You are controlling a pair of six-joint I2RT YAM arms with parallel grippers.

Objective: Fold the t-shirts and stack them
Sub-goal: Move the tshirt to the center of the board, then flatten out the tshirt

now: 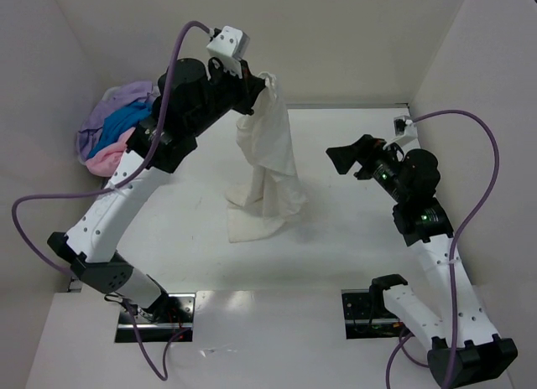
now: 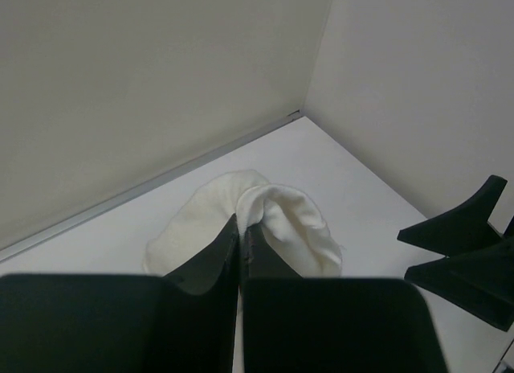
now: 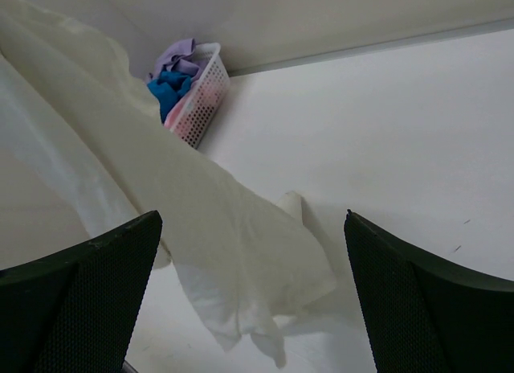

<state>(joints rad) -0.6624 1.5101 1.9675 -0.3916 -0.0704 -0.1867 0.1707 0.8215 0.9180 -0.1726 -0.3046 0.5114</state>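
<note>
Left wrist view: left gripper (image 2: 241,244) is pinched tight on the cream-white t-shirt (image 2: 281,216). Top view: the right gripper (image 1: 346,158) is spread wide, holds nothing and sits near the cloth. Shirt hangs from the pinch, long axis vertical, lower end bunched on the table (image 1: 352,238). Early stage, I'd judge: nothing folded or stacked, and the other t-shirts (image 1: 113,129) sit in the basket (image 3: 197,108).

Mid-table, hanging from the left gripper (image 1: 267,85): cream-white cloth t-shirt (image 1: 270,163), lower end resting on the white tabletop (image 1: 352,238). Right of it and apart: the right gripper (image 1: 336,163). Far left corner: white plastic basket (image 3: 202,96) holding bunched lilac, blue and pink cloth t-shirts (image 1: 117,125).
</note>
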